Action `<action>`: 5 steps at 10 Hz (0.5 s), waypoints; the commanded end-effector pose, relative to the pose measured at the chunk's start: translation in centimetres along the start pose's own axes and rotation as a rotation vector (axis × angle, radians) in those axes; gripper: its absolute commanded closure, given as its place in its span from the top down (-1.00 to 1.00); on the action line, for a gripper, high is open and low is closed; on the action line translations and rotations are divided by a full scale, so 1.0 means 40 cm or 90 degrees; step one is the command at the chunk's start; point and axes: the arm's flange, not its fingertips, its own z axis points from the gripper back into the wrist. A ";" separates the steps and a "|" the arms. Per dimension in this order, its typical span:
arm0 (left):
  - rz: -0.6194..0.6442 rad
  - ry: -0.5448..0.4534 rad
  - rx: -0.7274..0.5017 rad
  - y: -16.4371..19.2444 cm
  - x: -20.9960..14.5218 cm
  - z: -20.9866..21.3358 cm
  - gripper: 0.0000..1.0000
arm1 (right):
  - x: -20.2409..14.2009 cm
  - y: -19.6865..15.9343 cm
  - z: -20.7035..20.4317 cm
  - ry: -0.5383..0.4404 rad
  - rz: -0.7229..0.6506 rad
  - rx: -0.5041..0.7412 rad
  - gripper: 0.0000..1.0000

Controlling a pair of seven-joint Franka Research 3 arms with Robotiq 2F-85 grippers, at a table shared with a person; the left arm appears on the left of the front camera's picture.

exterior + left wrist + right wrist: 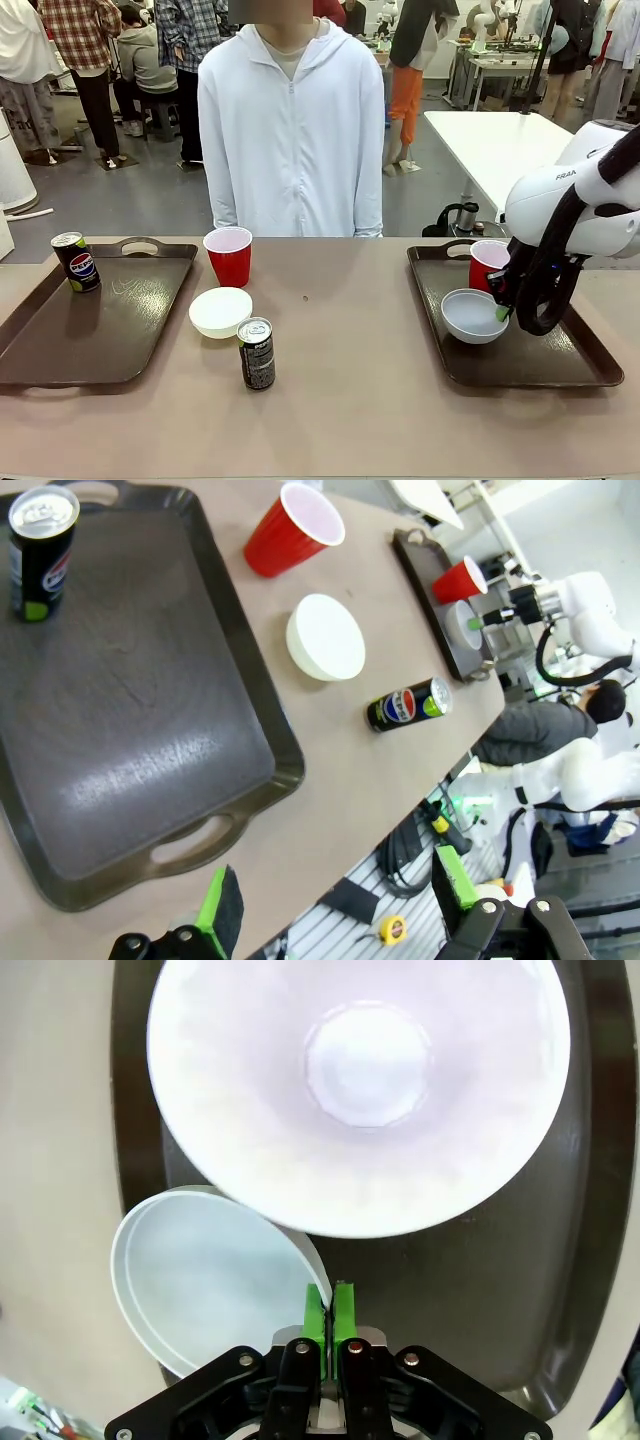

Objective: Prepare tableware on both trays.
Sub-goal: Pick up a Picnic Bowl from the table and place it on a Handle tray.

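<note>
Beige desk (pixel 350 410), right tray (pixel 565 368): the greyish bowl (pixel 468 318) is on it, its thin rim pinched in the right gripper (pixel 502 313). It looks light, stiff and probably slick, so the rim is the natural hold. The left gripper (pixel 337 892) hangs open.

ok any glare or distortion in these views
front view: even light, soft shadows, sheen on the left dark brown rectangular plastic tray; left wrist view: brighter glare on that tray, wide-angle curves the table edge; right wrist view: the white inside of the red plastic cup is washed out and looms large, the small round greyish bowl in the right claw reads clearly
</note>
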 end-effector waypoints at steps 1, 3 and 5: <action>-0.002 -0.004 -0.005 -0.001 -0.001 0.003 1.00 | 0.017 -0.005 -0.012 0.001 -0.017 0.004 -0.95; -0.002 -0.004 -0.005 -0.001 -0.001 0.003 1.00 | 0.005 -0.002 0.001 0.008 -0.009 0.002 0.26; -0.002 -0.004 -0.005 -0.001 -0.001 0.003 1.00 | -0.017 0.006 0.039 0.010 -0.008 -0.004 1.00</action>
